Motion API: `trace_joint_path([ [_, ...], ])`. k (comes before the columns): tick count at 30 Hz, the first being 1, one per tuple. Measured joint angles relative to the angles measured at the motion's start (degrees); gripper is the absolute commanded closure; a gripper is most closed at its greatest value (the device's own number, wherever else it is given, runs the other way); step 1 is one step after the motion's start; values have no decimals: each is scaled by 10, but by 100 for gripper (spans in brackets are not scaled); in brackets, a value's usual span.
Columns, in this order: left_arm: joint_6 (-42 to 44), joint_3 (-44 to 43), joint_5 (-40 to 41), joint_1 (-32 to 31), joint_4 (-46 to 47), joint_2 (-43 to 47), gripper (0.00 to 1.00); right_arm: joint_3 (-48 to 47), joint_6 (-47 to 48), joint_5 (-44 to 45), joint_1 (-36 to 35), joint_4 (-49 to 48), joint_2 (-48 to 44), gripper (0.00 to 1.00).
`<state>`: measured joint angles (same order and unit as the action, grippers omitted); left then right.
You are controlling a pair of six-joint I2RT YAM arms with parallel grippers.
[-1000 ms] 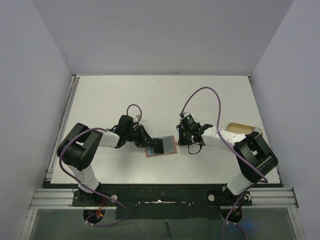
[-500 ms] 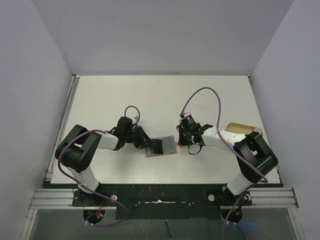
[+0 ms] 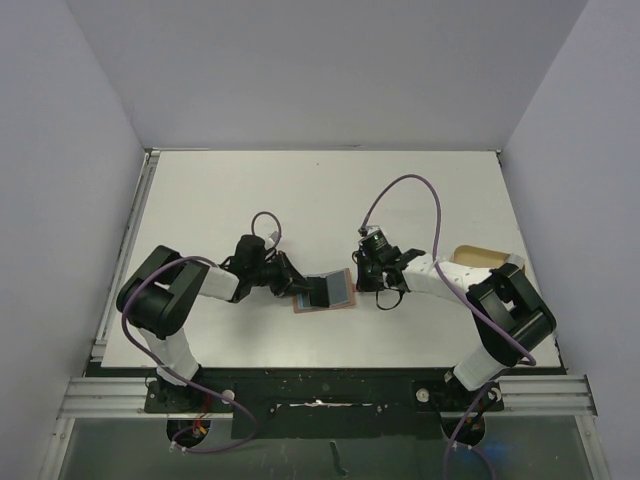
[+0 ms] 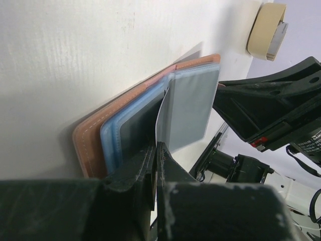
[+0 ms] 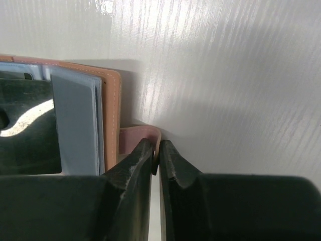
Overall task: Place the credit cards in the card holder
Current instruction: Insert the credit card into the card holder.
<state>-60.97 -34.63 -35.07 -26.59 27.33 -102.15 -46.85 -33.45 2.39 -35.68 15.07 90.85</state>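
The card holder (image 3: 322, 296) is a reddish-brown wallet lying open on the table between my arms. My left gripper (image 3: 297, 288) is at its left edge, shut on a black credit card (image 4: 188, 108) that stands tilted over the wallet's middle. A blue card (image 4: 116, 134) sits in the left pocket, framed by the leather (image 4: 86, 145). My right gripper (image 3: 362, 283) is at the wallet's right edge. In the right wrist view its jaws (image 5: 156, 145) pinch the pinkish snap tab (image 5: 136, 136) next to the leather rim (image 5: 111, 110) and the grey card (image 5: 75, 125).
A tan oval tray (image 3: 480, 257) sits at the right, behind my right arm; it also shows in the left wrist view (image 4: 268, 29). White table stretches behind the wallet. Purple cables loop above both wrists.
My left gripper has stayed in place, holding the card over the wallet. The right gripper has held still on the tab.
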Motion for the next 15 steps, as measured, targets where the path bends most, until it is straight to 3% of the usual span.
trace_joint_path([
  [6, -9, 0, -10, 0, 25, -7, 100, 0, 0, 0, -1, 0, 0, 92],
  [10, -13, 2, -11, -2, 31, -7, 100, -2, -1, 7, -1, 12, 0, 79],
  [15, -15, 7, -12, -4, 31, -6, 100, -26, -2, 27, -5, 61, -5, 73],
])
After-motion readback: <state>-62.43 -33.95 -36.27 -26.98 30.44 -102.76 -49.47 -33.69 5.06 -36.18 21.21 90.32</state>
